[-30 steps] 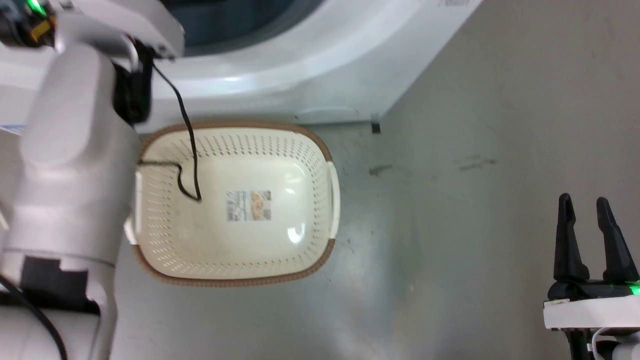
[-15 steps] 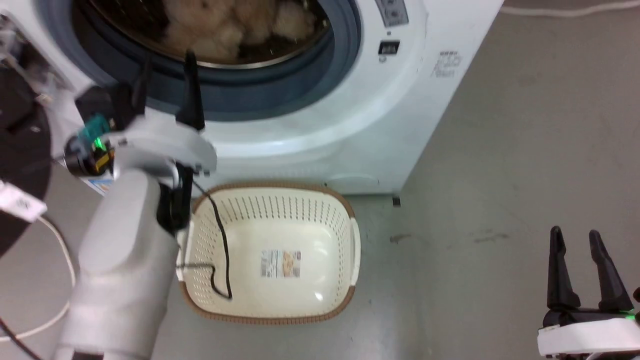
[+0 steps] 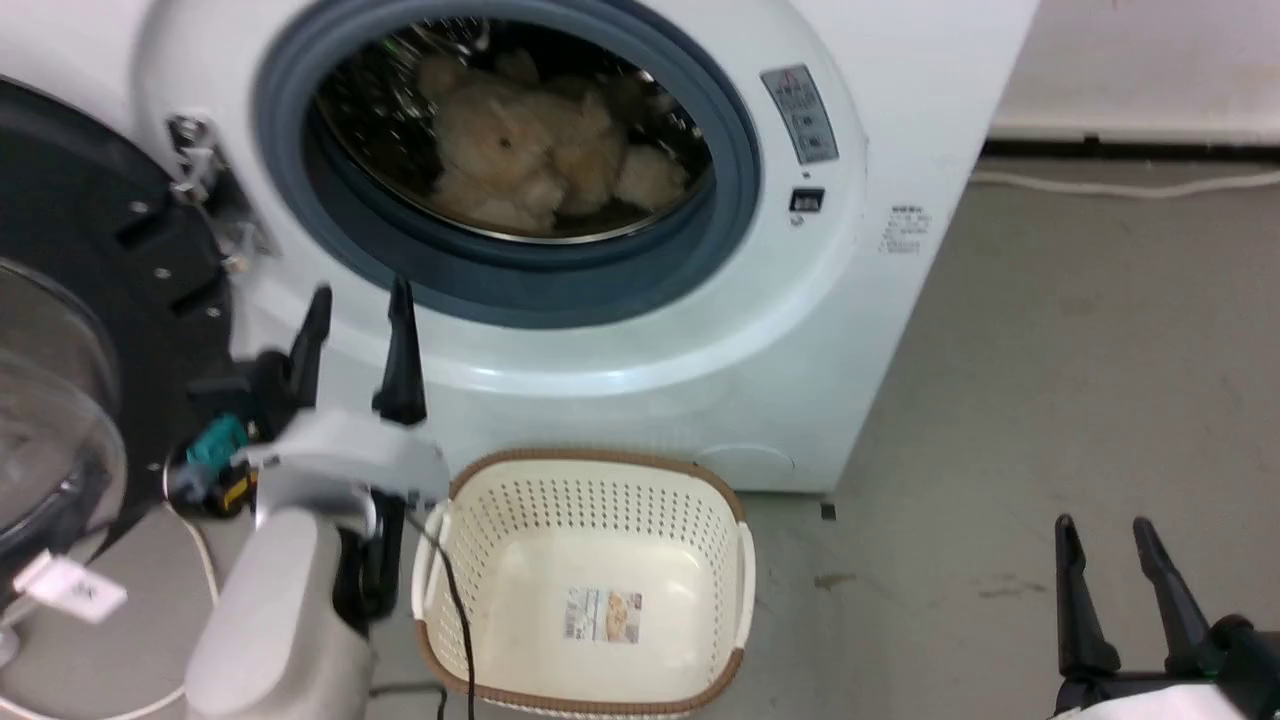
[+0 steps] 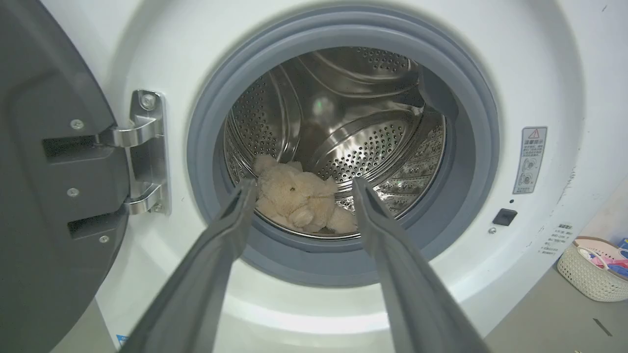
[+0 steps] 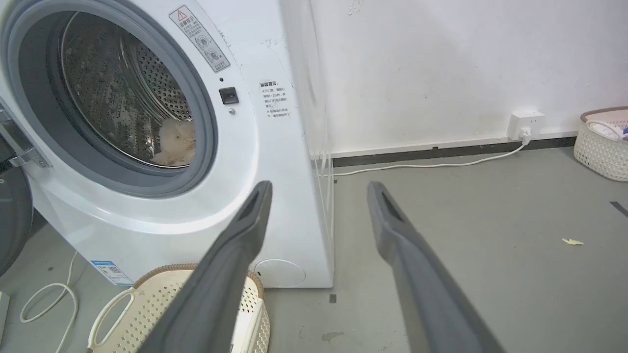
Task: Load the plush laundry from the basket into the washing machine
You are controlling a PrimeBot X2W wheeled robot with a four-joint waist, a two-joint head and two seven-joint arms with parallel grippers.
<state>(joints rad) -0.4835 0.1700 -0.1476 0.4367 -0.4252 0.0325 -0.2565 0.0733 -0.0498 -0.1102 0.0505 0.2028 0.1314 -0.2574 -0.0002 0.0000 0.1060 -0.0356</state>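
Head view shows you the bear [image 3: 530, 150] in the washer [image 3: 640, 360] up top, the basket [image 3: 590, 500] empty below, left gripper [image 3: 360, 292] and right gripper [image 3: 1102, 525] spread empty; shutting the left-edge door [image 3: 90, 300] seems next.

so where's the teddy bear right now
In the head view the teddy bear lies low in the drum of the washing machine, upper centre, above the basket.

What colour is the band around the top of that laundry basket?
Brown, with a woven look; the basket shows best in the head view.
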